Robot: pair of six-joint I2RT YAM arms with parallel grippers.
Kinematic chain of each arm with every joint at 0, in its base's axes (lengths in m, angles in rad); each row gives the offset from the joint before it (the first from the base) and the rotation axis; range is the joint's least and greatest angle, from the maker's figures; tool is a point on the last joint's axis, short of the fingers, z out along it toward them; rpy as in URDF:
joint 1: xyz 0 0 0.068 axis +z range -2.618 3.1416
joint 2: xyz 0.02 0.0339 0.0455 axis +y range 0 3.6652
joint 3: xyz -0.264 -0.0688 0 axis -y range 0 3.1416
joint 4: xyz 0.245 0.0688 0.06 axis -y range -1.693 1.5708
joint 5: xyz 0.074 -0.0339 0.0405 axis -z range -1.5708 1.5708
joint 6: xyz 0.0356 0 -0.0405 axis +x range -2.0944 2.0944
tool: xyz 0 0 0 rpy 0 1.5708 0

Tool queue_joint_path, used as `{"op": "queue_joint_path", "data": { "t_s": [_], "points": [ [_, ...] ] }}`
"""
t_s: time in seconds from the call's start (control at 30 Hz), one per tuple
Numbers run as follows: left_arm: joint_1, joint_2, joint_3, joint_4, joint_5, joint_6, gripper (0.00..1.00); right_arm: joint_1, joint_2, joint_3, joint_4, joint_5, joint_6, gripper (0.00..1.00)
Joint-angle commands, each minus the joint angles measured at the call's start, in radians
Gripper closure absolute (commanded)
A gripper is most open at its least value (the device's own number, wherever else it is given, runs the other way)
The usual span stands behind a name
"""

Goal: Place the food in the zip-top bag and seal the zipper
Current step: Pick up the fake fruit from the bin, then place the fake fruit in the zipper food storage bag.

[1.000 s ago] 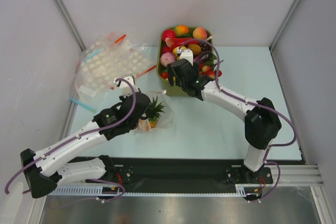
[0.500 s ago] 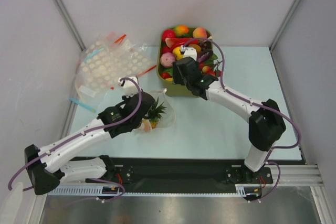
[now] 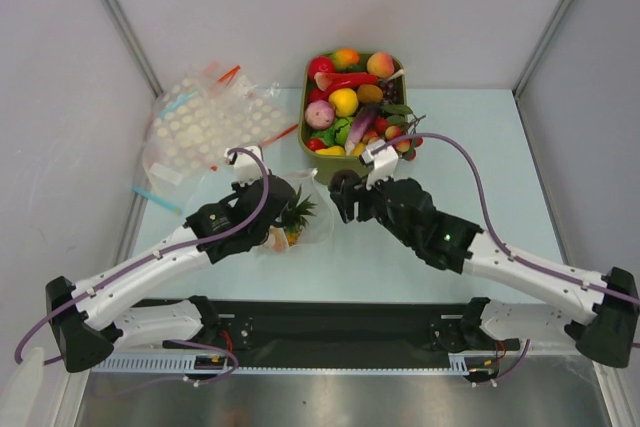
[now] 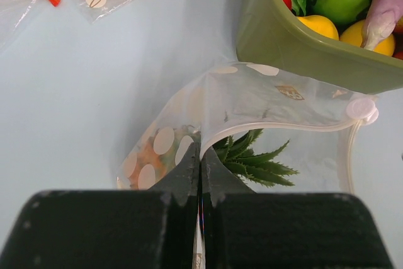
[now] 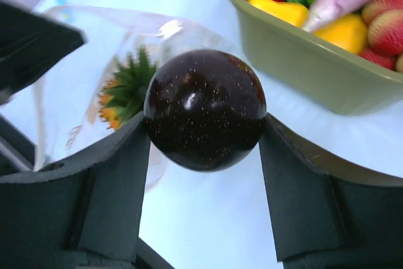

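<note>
From above, the zip-top bag (image 3: 312,229) lies just on the arm-base side of the olive tub (image 3: 306,107), by its left corner, with the pineapple (image 3: 291,215) already inside. Your left gripper (image 3: 283,203) sits at the bag's edge. Your right gripper (image 3: 345,197) hangs just off the tub's near wall, beside the bag. The heap of dotted bags (image 3: 205,122) lies to the left of the tub and plays no part.

In the left wrist view, the jaws are pinched together on the bag's upper lip, lifting it so the mouth gapes towards the tub. The zipper (image 4: 283,128) curves along that raised lip, unsealed.

In the right wrist view, the jaws are clamped on the dark purple ball (image 5: 204,108), one pad on each side. The ball hovers between the tub's near wall and the bag's mouth, with the pineapple crown showing behind it.

I judge you are in the loading step, with the ball on its way to the bag. Next, carry it away from the tub and in under the lifted lip, then spread the jaws only once it is well past the zipper. The film is thin, so hold the left pinch steady. Sealing comes later
</note>
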Motion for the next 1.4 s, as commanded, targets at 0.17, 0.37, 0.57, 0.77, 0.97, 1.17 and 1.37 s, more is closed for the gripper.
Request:
{"op": "queue_joint_path", "data": {
  "t_s": [0.17,0.37,0.57,0.77,0.97,1.17,1.37],
  "points": [
    [0.003,-0.039,0.023,0.030,-0.005,0.009,1.00,0.071,-0.168,-0.188,0.301,-0.158,-0.127,0.51],
    [0.003,-0.056,0.003,0.076,0.035,0.041,0.99,0.122,-0.113,-0.179,0.331,-0.161,-0.193,0.51],
    [0.003,-0.071,-0.003,0.102,0.070,0.065,1.00,0.154,-0.039,-0.180,0.377,-0.144,-0.203,0.51],
    [0.001,-0.094,-0.021,0.142,0.112,0.085,1.00,0.165,0.039,-0.156,0.395,-0.121,-0.194,0.54],
    [0.000,-0.119,-0.037,0.177,0.164,0.113,1.00,0.165,0.058,-0.205,0.530,-0.170,-0.172,0.54],
    [-0.002,-0.160,-0.063,0.240,0.245,0.145,1.00,0.166,0.085,-0.222,0.587,-0.149,-0.164,0.54],
    [-0.003,-0.202,-0.087,0.283,0.283,0.166,1.00,0.165,0.130,-0.220,0.633,-0.049,-0.158,0.55]
  ]
}}
